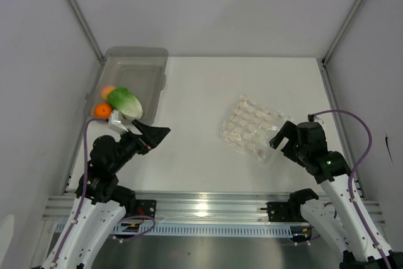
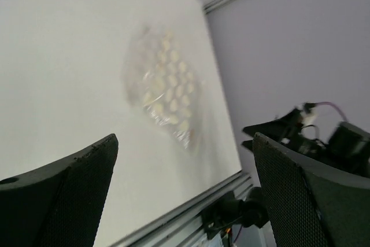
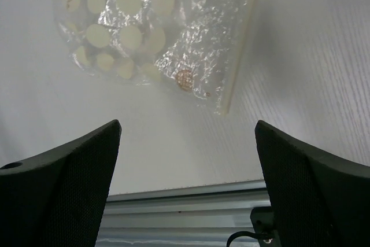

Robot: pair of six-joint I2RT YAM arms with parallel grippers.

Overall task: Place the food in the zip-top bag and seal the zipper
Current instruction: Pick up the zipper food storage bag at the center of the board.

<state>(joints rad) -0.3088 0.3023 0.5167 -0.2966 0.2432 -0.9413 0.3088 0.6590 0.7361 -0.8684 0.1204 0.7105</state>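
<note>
1. Overhead, the zip-top bag (image 1: 252, 129) lies flat on the white table (image 1: 195, 92), in its right half and about midway between the far and near edges. It is roughly square and sits turned, its corners rather than its sides facing the table's edges, so no long axis stands out.
2. Its plastic is clear and crinkled, printed with rows of pale round dots.
3. A lettuce (image 1: 124, 102) lies in the near end of a translucent bin (image 1: 135, 61) that runs along the left edge from the far-left corner. Its long axis is diagonal, with the green leafy end toward the far left and the pale base toward the near right. Two orange fruits (image 1: 102, 111) (image 1: 108, 91) sit just beside the leafy end, against the bin's left wall.
4. The left gripper (image 1: 160, 133) hangs near the bin's near end and points toward the bag, its jaws apart with nothing between them. The right gripper (image 1: 280, 135) hangs just beside the bag's near-right side, its jaws likewise apart on nothing.
5. The right wrist view best shows the zipper strip (image 3: 240, 50), a pale band along the bag's edge at the right of that view, and a small brown round mark (image 3: 185, 79) near it. The left wrist view shows the bag blurred, across the table. The bin and food appear in the overhead view alone.
</note>
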